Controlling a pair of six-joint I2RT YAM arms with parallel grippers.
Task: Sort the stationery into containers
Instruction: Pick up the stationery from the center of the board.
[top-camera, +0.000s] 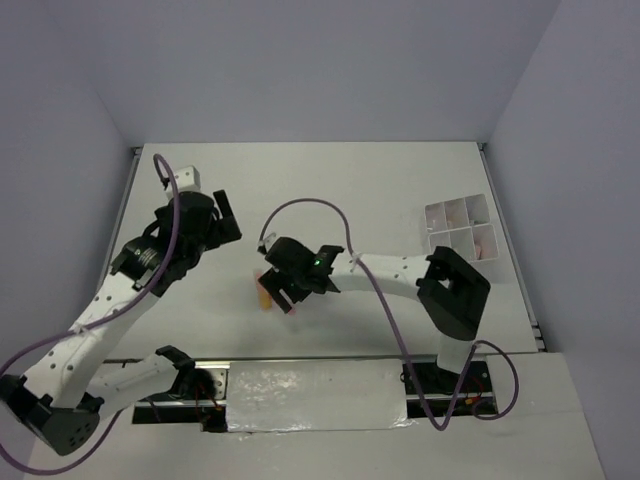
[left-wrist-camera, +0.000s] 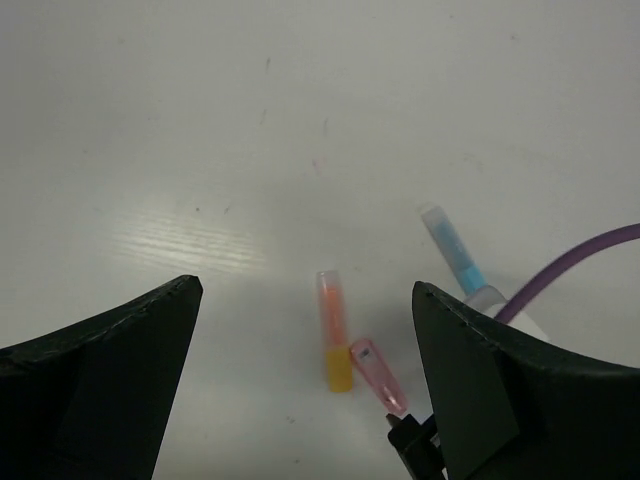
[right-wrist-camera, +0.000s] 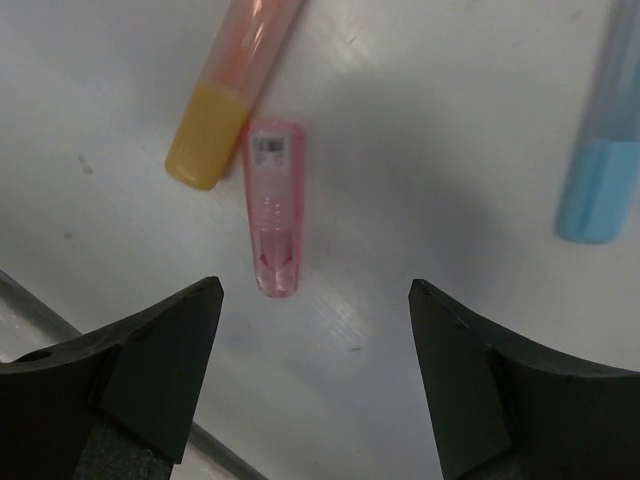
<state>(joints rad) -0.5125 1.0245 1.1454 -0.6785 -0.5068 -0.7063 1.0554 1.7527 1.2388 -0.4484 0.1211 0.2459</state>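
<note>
Three stubby markers lie together on the white table. The pink marker (right-wrist-camera: 275, 210) lies just ahead of my right gripper (right-wrist-camera: 315, 290), which is open, low over the table and empty. Touching it is the orange marker (right-wrist-camera: 230, 100) with its yellow cap, and a blue marker (right-wrist-camera: 600, 150) lies apart at the right. From above, my right gripper (top-camera: 285, 295) covers most of them, leaving the orange marker (top-camera: 263, 292) showing. My left gripper (left-wrist-camera: 307, 290) hangs open and empty, well above the orange marker (left-wrist-camera: 333, 335), pink marker (left-wrist-camera: 380, 377) and blue marker (left-wrist-camera: 452, 250). The white divided tray (top-camera: 447, 232) stands far right.
A purple cable (top-camera: 310, 205) loops over the right arm and crosses the left wrist view's right edge. Pale pinkish pieces lie in some tray compartments. The left gripper (top-camera: 226, 220) is up at the left of the table. Grey walls enclose the table on three sides.
</note>
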